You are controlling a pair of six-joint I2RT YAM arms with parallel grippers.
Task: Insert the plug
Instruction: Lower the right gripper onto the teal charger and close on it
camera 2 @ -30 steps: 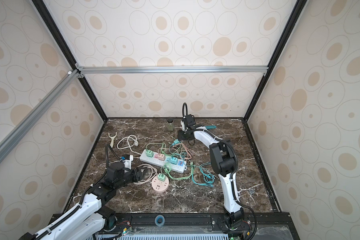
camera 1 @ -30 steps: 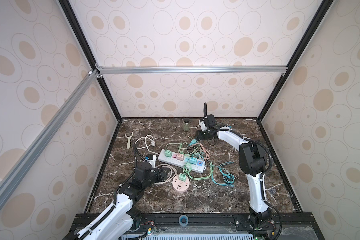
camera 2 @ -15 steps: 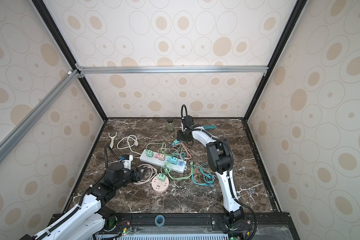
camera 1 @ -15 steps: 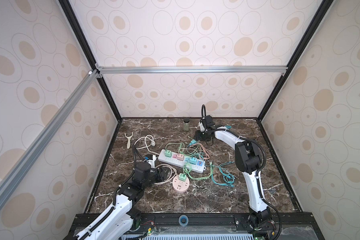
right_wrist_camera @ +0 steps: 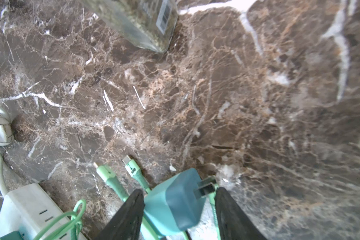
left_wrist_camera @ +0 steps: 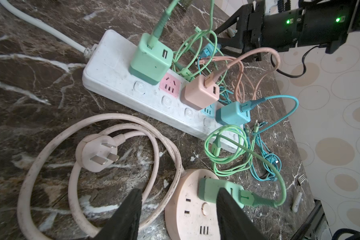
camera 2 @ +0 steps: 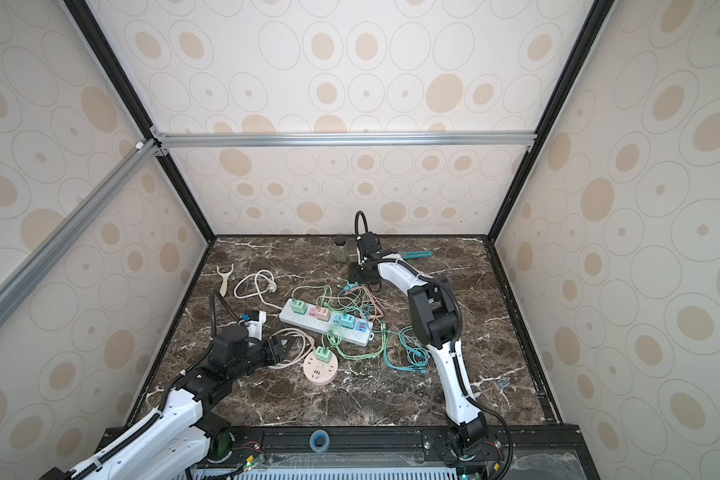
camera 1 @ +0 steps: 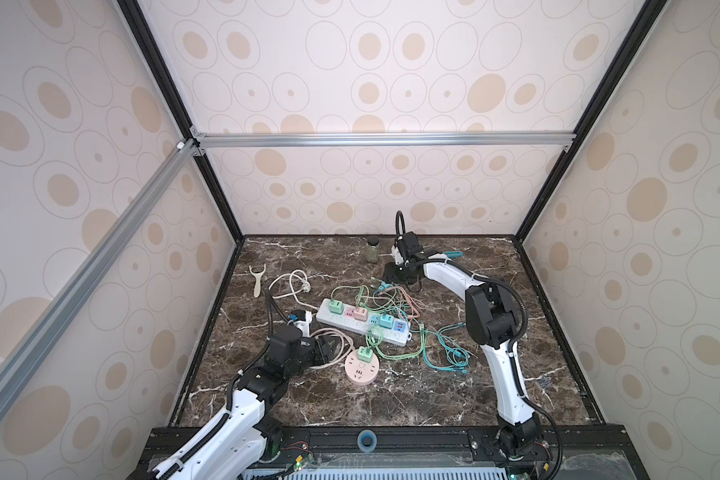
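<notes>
A blue plug (right_wrist_camera: pixel 175 205), a cube charger with metal prongs, sits tilted between the fingers of my right gripper (right_wrist_camera: pixel 178 209). One pad presses its flat end and the prongs meet the other pad, with a green cable alongside. In both top views this gripper (camera 1: pixel 395 272) is low over the table at the back. The white power strip (camera 1: pixel 360 322) lies mid-table with green, pink and blue chargers plugged in and a free pink socket (left_wrist_camera: pixel 169 85). My left gripper (left_wrist_camera: pixel 179 207) hovers open over the round pink socket (left_wrist_camera: pixel 193 209) and its cable, holding nothing.
A glass jar (camera 1: pixel 373 249) stands just left of the right gripper. Tangled green, pink and teal cables (camera 1: pixel 449 353) spread right of the strip. A loose pink three-pin plug (left_wrist_camera: pixel 96 152) lies in its coiled cord. A white cord (camera 1: pixel 296 282) and a floss pick (camera 1: pixel 257 280) lie left.
The right arm's elbow has swung left and its gripper has edged slightly left at the back of the table. The left arm has stayed where it was.
</notes>
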